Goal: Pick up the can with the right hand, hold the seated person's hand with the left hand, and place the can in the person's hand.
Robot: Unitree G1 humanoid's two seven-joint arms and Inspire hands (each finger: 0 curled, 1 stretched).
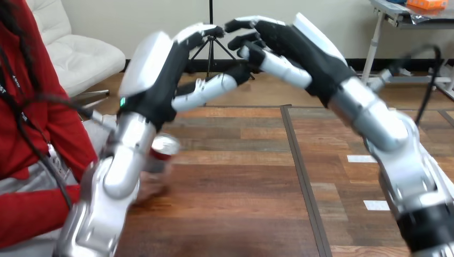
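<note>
1. Both are raised high over the middle of the bench (235, 182) and empty: my left robot hand (155, 80) and right robot hand (289, 45) have loosely spread fingers, tips nearly meeting. A careless move could knock them together.
2. The can (165, 145) is near the bench's left edge, half behind my left forearm, just above the person's hand (152, 187); I cannot tell whether that hand holds it.
3. Lowering my left arm blind risks striking the can or the person's hand.
</note>
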